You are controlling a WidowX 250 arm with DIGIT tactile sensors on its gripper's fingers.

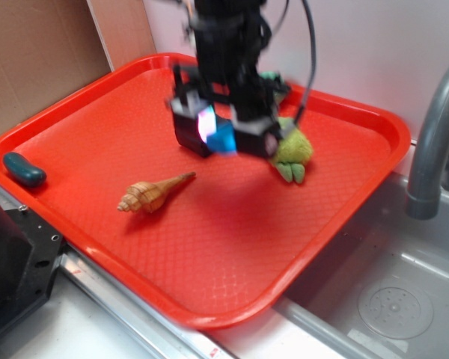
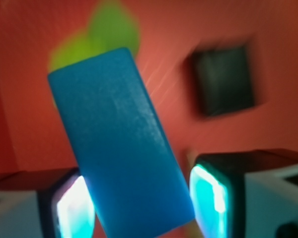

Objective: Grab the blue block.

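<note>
Blue block (image 2: 120, 144) sits between the gripper (image 2: 141, 203) fingers, tilted, its lower end pinched by the two glowing pads (image 2: 208, 196); the gripper is clamped on it. In the exterior view the block (image 1: 223, 138) shows as a small bright blue patch at the gripper (image 1: 218, 136) tip, lifted above the red tray (image 1: 209, 247), over the tray's middle toward the back edge. Motion blur on the arm, so exact height is unclear. A black box (image 1: 188, 134) lies on the tray just behind and left of the gripper; in the wrist view it (image 2: 223, 79) appears upper right, apart from the block. A green plush toy (image 1: 292, 153) sits right of the gripper near the back right side. A wooden shell-shaped piece (image 1: 153, 193) lies near the tray centre, closer to the front. A dark teal bean (image 1: 24, 169) rests at the left edge. Sink (image 1: 389, 299) and grey faucet (image 1: 434, 134) are to the right of the tray.
</note>
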